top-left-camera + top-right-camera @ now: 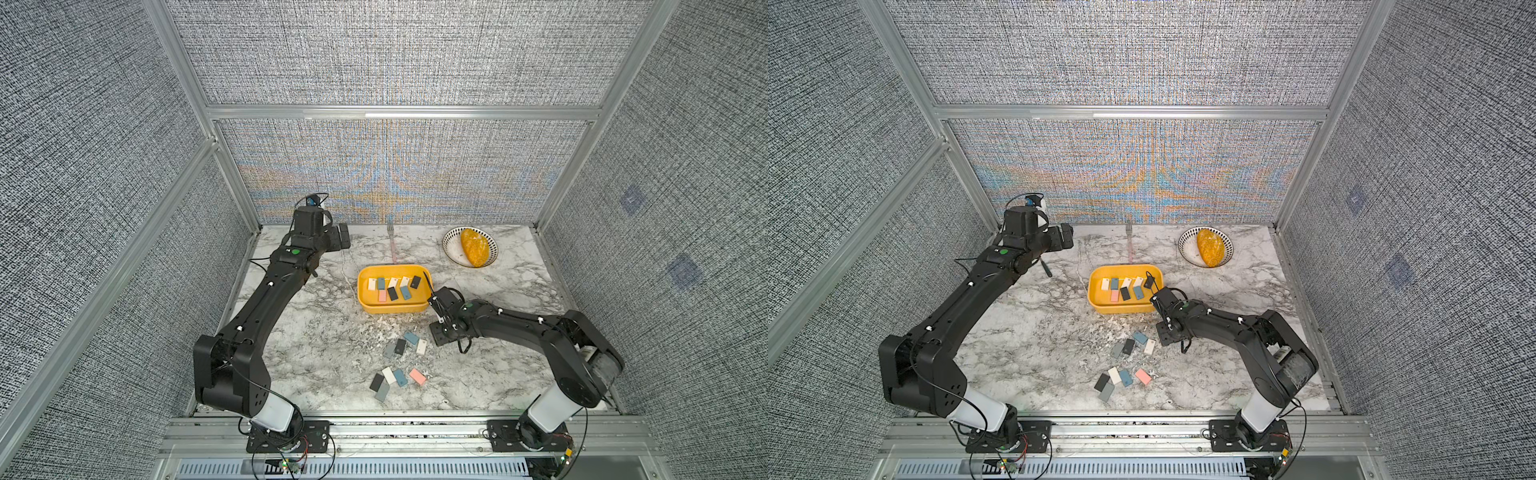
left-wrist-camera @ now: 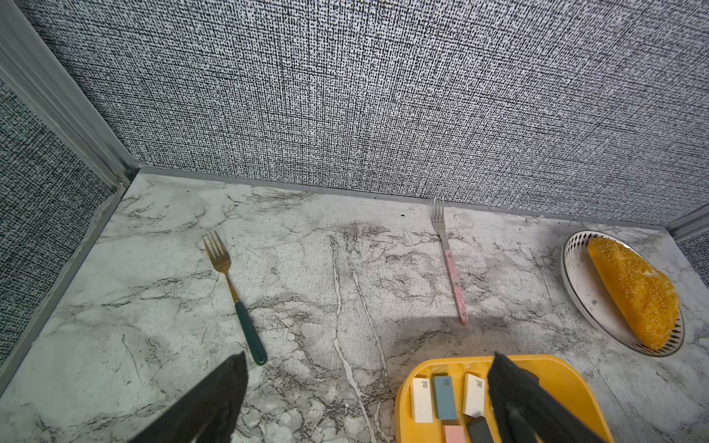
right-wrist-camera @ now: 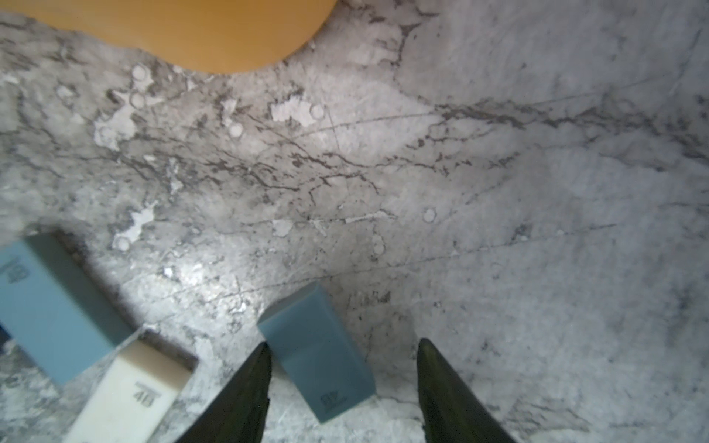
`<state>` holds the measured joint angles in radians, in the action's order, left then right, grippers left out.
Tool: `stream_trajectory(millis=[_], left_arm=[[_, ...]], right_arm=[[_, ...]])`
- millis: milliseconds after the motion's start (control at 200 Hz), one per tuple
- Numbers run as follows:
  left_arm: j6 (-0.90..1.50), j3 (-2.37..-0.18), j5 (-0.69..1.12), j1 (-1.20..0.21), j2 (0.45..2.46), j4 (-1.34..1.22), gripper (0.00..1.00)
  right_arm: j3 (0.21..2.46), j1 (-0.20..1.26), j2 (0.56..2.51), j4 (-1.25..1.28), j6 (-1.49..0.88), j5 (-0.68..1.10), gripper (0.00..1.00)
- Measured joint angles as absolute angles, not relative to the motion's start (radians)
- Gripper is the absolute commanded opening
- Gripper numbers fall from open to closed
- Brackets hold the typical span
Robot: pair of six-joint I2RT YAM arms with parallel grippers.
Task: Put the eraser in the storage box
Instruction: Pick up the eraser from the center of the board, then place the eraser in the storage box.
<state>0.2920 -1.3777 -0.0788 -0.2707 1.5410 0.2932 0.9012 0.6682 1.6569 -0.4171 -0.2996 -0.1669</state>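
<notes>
The storage box (image 1: 392, 309) is a shallow yellow tub in the middle of the marble table, with several erasers lying inside it. More erasers lie loose in front of it, among them a blue one (image 1: 411, 337) and a white one (image 1: 421, 345). My right gripper (image 3: 343, 343) is low over the table just right of this loose group, open. A blue-grey eraser (image 3: 318, 353) lies flat between its jaws, close to one finger (image 3: 245, 383) with a gap to the other. In both top views the gripper (image 1: 438, 336) hides this eraser. My left gripper (image 2: 369, 356) hangs wide open and empty at the back left.
A white bowl (image 1: 449, 245) with a dark-patterned rim holds an orange lump (image 1: 470, 247) at the back right. A pink-handled fork (image 2: 454, 284) lies behind the box by the back wall. A green-handled fork (image 2: 245, 318) lies near my left gripper. Walls enclose three sides.
</notes>
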Motion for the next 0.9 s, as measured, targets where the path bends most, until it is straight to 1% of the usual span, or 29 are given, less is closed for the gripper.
stream_trajectory(millis=[35,245,360,475,621,896], left_arm=[[0.292,-1.378,-0.079,-0.271,1.541,0.293,1.00],[0.292,-1.378,-0.078,-0.271,1.543,0.293,1.00],[0.292,-1.378,-0.078,-0.271,1.544,0.292,1.00],[0.292,-1.378,-0.078,-0.271,1.545,0.292,1.00],[0.292,-1.378,-0.076,-0.271,1.545,0.292,1.00],[0.292,-1.378,-0.076,-0.271,1.547,0.291,1.00]], right_arm=[[0.902,0.668,1.659,-0.412,-0.299,-0.165,0.55],[0.904,0.668,1.663,-0.399,-0.296,-0.150,0.29],[0.904,0.667,1.662,-0.400,-0.294,-0.150,0.22],[0.908,0.667,1.658,-0.406,-0.292,-0.152,0.19],[0.935,0.667,1.639,-0.441,-0.293,-0.162,0.18],[1.105,0.666,1.599,-0.496,-0.293,-0.198,0.18]])
